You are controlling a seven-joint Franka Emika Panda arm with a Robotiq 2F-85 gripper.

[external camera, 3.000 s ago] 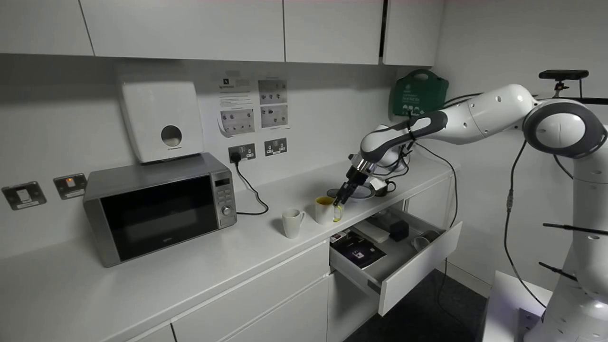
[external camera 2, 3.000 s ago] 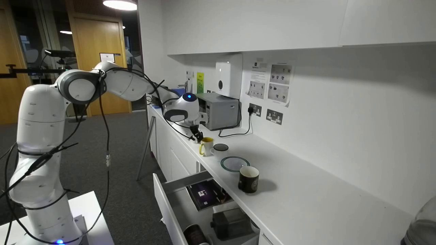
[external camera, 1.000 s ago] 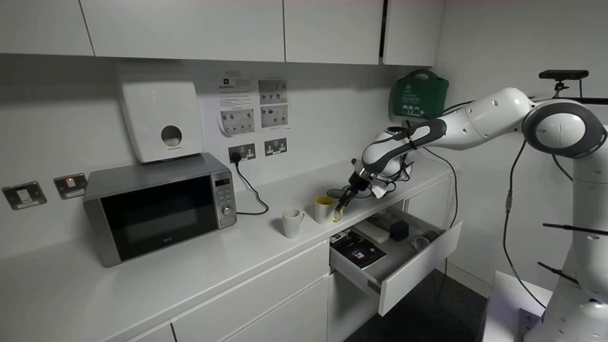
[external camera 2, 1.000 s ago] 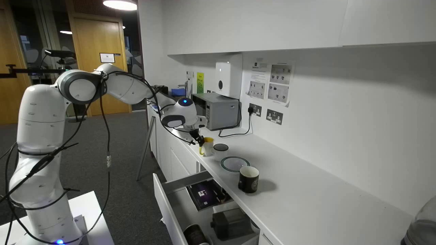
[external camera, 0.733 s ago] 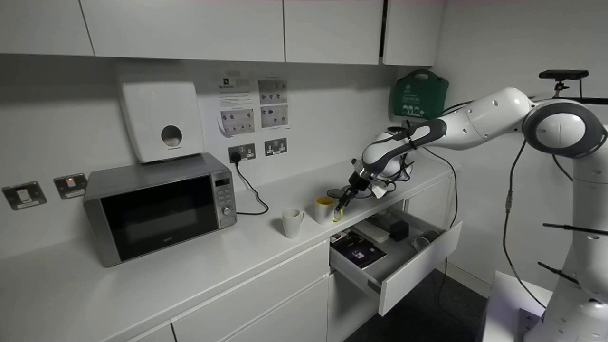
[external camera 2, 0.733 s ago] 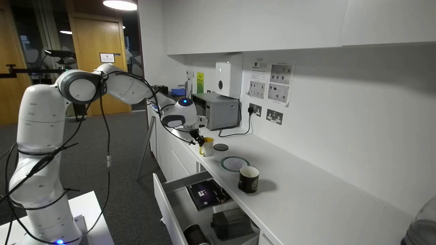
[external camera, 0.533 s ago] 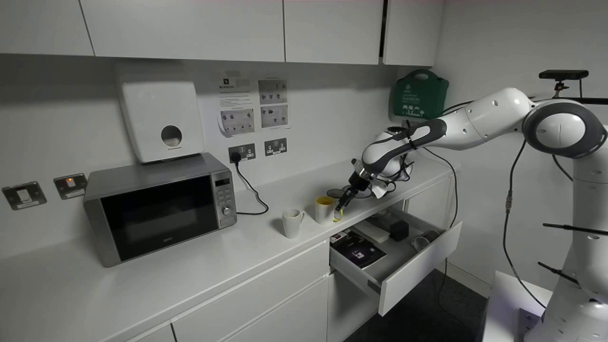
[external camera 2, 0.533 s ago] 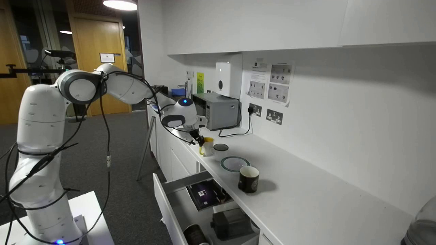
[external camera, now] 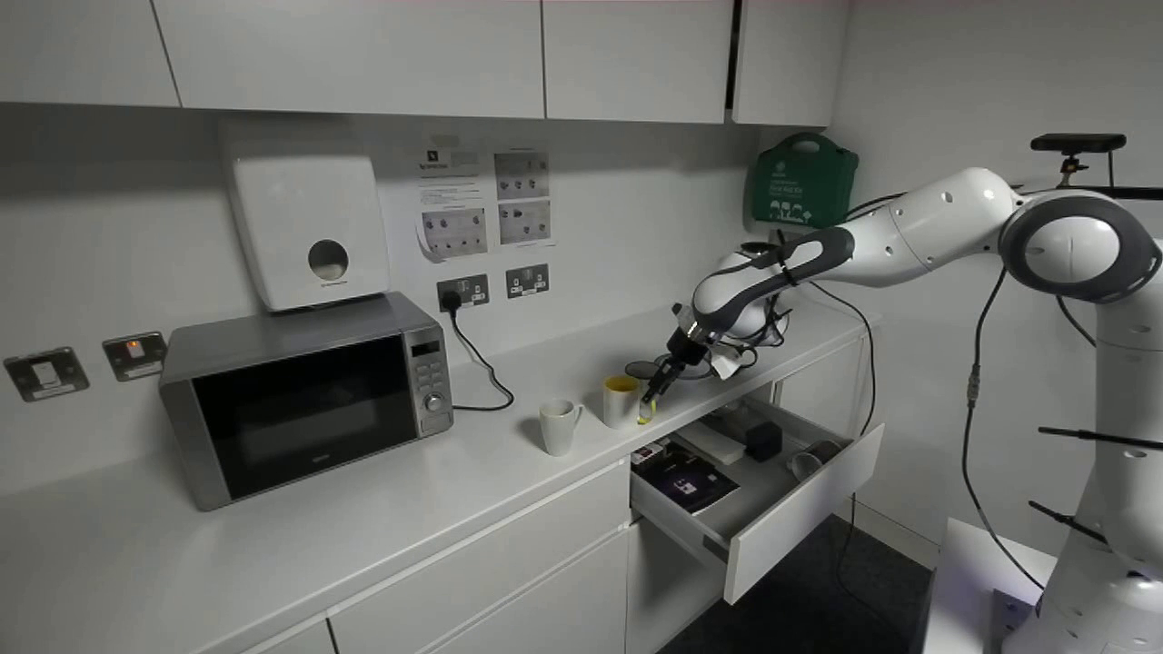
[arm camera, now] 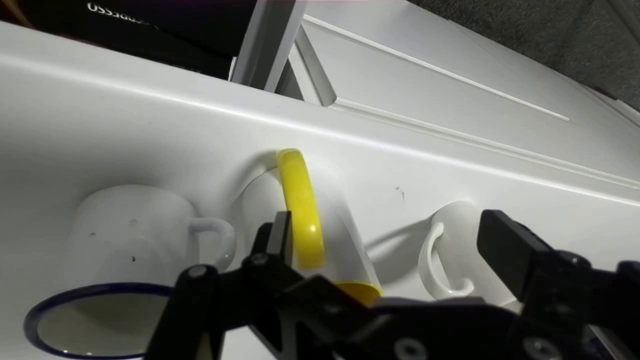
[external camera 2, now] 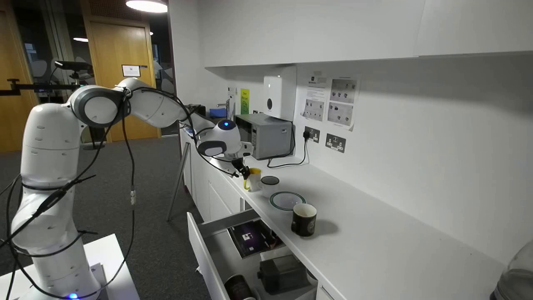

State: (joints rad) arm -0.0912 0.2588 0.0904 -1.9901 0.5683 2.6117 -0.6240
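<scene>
Jaws of the end effector (arm camera: 387, 225) are spread wide apart, with nothing gripped, and the yellow handle (arm camera: 304, 210) of a mug (external camera: 620, 407) is seen close beside one finger (arm camera: 281, 237); whether contact is made cannot be told. The mug is borne upright by the worktop (external camera: 363, 518), its handle turned to the front edge (arm camera: 370, 142), presumably why the end effector is slanted from there. Flanking it, a blue-rimmed mug (arm camera: 130, 235) and a white mug (external camera: 556, 429) are supported on their bases.
</scene>
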